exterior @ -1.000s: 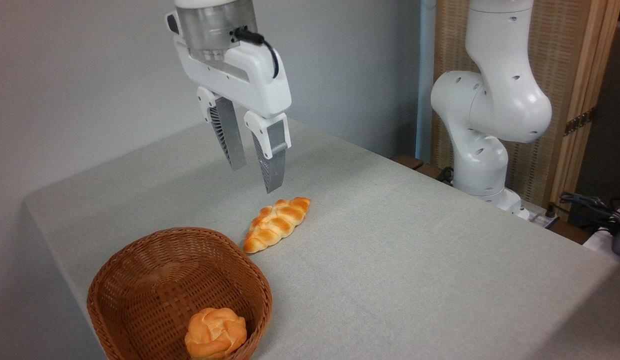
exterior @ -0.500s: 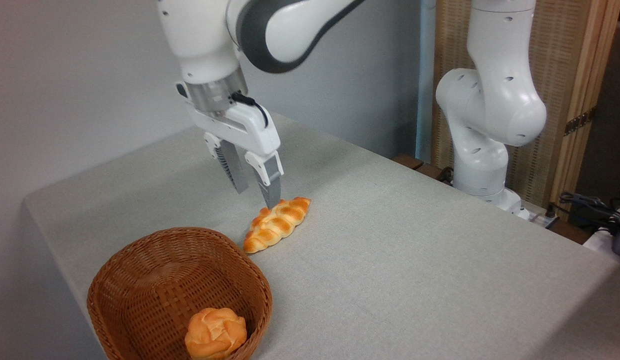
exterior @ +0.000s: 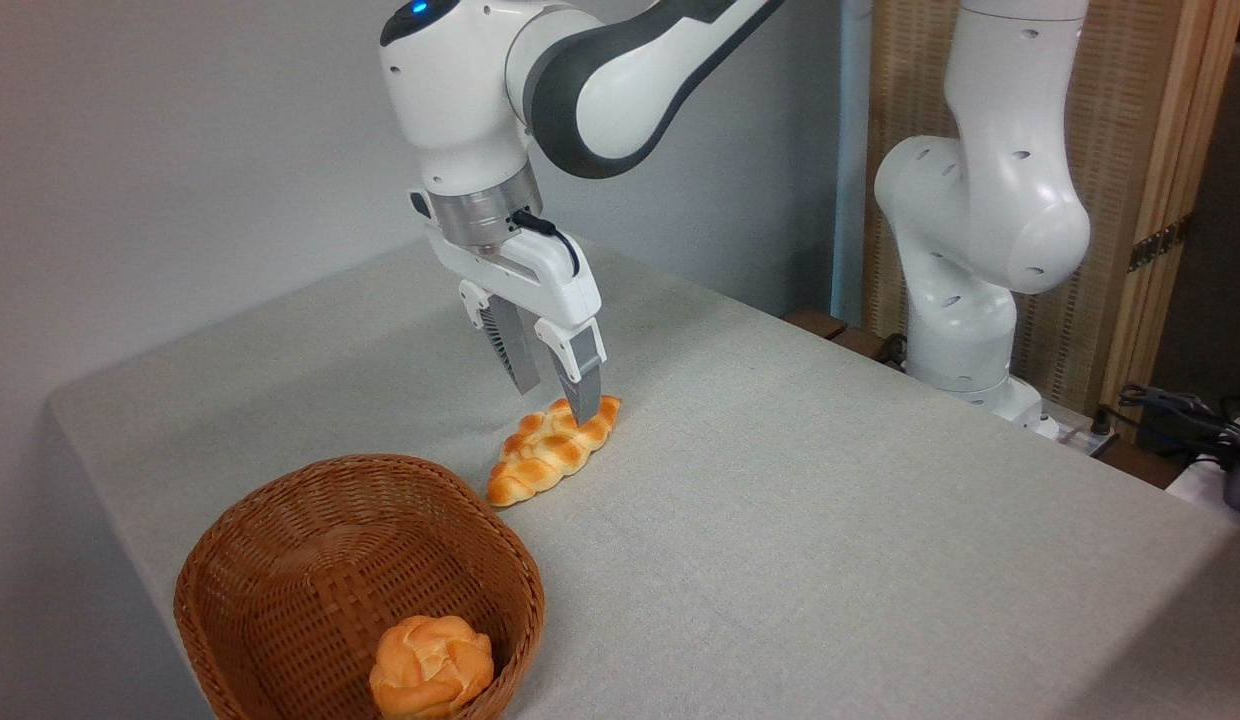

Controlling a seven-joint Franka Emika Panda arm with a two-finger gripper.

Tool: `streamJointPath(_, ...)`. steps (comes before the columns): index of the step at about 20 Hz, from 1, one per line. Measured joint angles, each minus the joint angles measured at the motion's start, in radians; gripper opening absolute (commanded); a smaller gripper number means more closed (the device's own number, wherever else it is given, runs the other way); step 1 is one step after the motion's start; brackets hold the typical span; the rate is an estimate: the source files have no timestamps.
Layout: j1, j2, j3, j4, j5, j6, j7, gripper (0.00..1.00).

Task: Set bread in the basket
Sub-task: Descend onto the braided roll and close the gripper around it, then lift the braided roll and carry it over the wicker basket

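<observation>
The white arm is reaching down from the upper middle, its wrist pointing almost straight downward. The claw (exterior: 557, 388) is hanging with its two grey fingers (exterior: 583, 380) spread apart, tips angled slightly rightward.

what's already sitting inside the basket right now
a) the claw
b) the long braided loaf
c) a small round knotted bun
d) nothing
c: the small round bun lies inside the basket at its near end, while the braided loaf lies on the table beside the basket, with the open claw down over the loaf's far end.
</observation>
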State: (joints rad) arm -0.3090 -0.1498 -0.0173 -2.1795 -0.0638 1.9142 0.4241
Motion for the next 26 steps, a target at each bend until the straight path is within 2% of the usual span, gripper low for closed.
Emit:
streamJointPath(5, 0.0, 0.001, 0.0, -0.015, 0.0, 0.025, 0.0, 1.0)
streamJointPath(12, -0.008, 0.024, 0.0, -0.043, 0.027, 0.091, -0.007, 1.0)
streamJointPath(15, -0.009, 0.036, 0.0, -0.05, 0.027, 0.139, -0.024, 0.91)
streamJointPath(17, -0.009, 0.04, 0.0, -0.054, 0.028, 0.145, -0.032, 0.89)
streamJointPath(19, -0.01, 0.042, 0.0, -0.057, 0.03, 0.146, -0.034, 0.81)
streamJointPath(24, -0.011, 0.044, 0.0, -0.063, 0.036, 0.148, -0.034, 0.42)
streamJointPath(26, -0.011, 0.044, 0.0, -0.063, 0.037, 0.15, -0.033, 0.35)
